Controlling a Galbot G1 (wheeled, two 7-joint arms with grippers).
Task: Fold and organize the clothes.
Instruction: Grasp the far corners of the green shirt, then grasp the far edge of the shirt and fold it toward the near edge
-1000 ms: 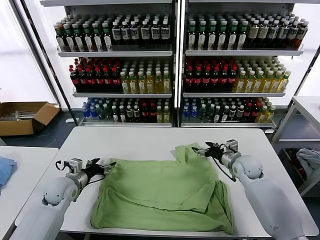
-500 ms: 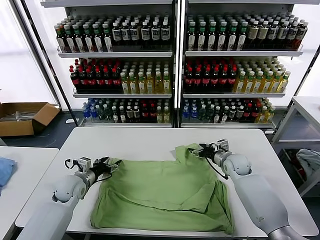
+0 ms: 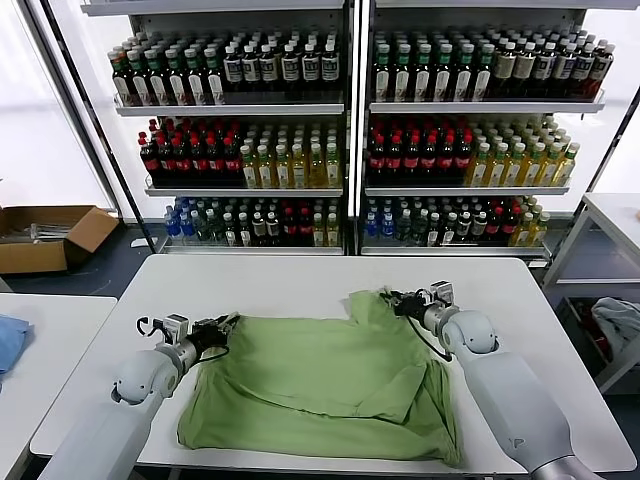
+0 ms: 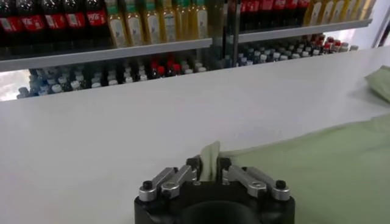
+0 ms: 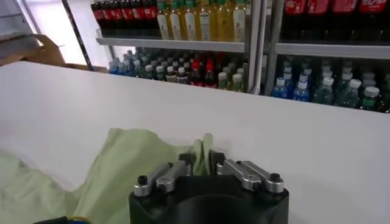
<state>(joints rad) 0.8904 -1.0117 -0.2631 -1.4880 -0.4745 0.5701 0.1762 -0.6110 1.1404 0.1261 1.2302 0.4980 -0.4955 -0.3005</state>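
Closed since the earlier frame: both end effectors, left (image 3: 228, 322) and right (image 3: 392, 297), each pinching a fold of shirt (image 3: 320, 385) edge between narrowed fingers; shirt spread across the bench (image 3: 280, 280) between them.

My rig has 2 arms clad in smooth, rounded, pale grey-white shells, each with a bulbous ball-shaped joint housing near the wrist. Past each ball the arm narrows into a short silver-grey metal wrist block, with thin black cables looping loosely beside it. The left pincer (image 3: 226, 323) and the right pincer (image 3: 392, 299) are small and black at their tips. From my wrist cameras, each pincer has a glossy black, rounded base. On top sit 4 silver-grey metal linkage bars, angled inward like a shallow V. Each bar carries a round black screw head at its outer end. The bars end in short dark fingers (image 4: 194, 164).
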